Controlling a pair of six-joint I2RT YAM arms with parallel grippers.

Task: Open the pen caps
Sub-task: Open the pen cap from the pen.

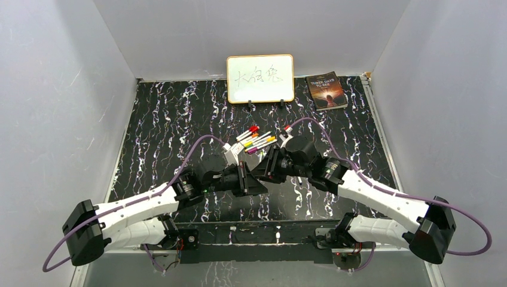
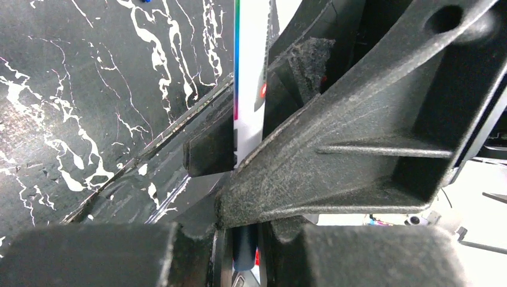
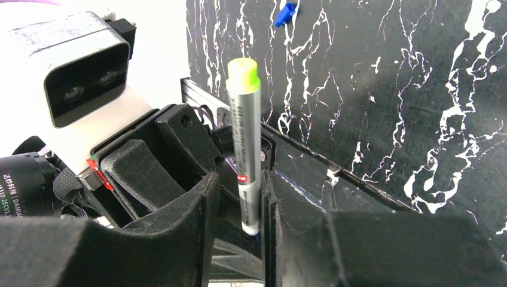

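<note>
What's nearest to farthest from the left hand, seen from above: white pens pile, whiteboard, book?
1. Pile of white plastic pens with coloured caps, just beyond the left hand.
2. White wood-framed whiteboard, back middle.
3. Dark paperback book, back right.

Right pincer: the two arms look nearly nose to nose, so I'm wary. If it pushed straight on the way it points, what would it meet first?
The yellow-capped pen standing between its fingers, then likely the left pincer gripping that pen just behind. The depth between them is unclear.

whiteboard: upright, far edge | book: just right of it | table: black marbled
</note>
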